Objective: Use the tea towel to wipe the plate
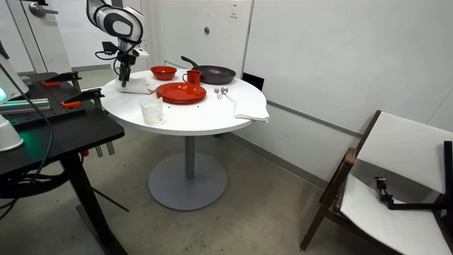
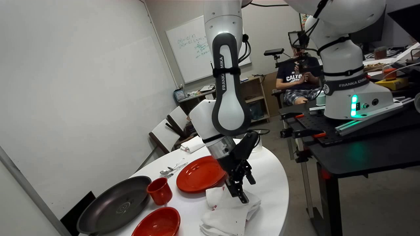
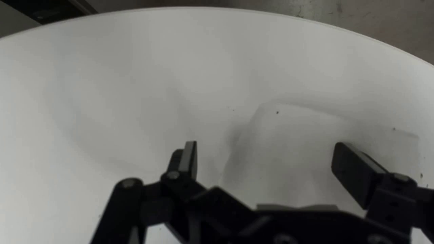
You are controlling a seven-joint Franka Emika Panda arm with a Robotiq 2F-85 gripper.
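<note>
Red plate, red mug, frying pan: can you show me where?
Red plate (image 2: 200, 174): in an exterior view, on its flat middle.
Red mug (image 1: 194, 78): in an exterior view, on its outer side.
Frying pan (image 2: 113, 205): in an exterior view, on its flat inside.

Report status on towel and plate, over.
Pincer open, nothing gripped. White towel lying beside plate, not yet wiping. Red mug close to plate, might get bumped.

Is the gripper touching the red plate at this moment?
Apart: an exterior view shows the gripper well to one side of the red plate, with a plain gap between them.
</note>
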